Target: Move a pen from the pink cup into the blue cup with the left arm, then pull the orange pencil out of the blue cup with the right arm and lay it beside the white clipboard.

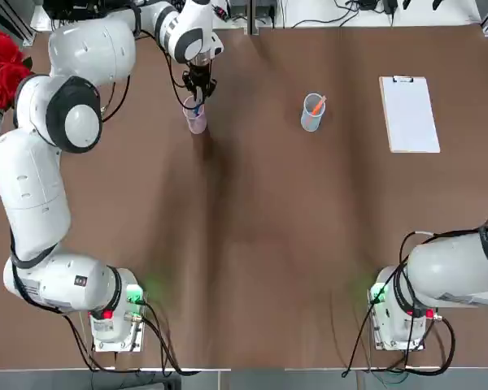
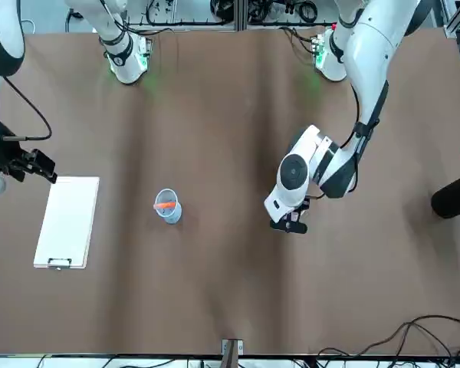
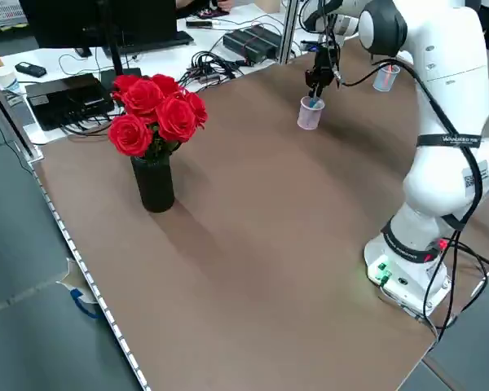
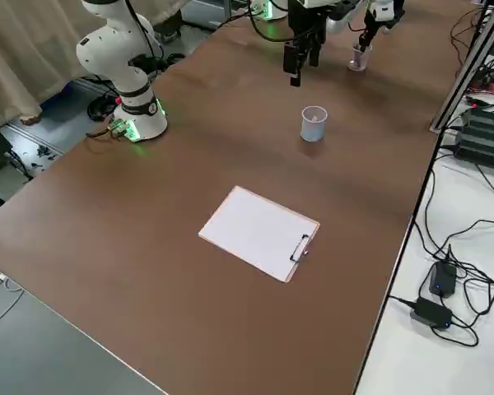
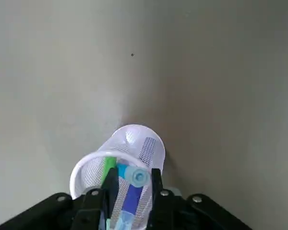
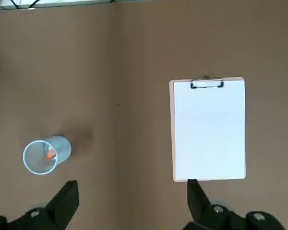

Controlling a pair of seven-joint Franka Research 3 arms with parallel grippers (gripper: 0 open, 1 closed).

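Pink mesh cup [image 1: 196,120] stands at eleven o'clock on the table [image 1: 252,244] in the top view, with the left tool [image 1: 198,96] dipped into it, fingers narrowing around a blue pen [image 5: 132,189] beside a green one [image 5: 107,167]. Judged best: finish the squeeze, then lift straight up so the light cup neither tips nor follows. Blue cup [image 1: 311,112] with the orange pencil [image 1: 318,105] waits at one o'clock, white clipboard [image 1: 408,114] at two; nothing lies between. Right tool [image 6: 129,203] hangs released, fingers spread
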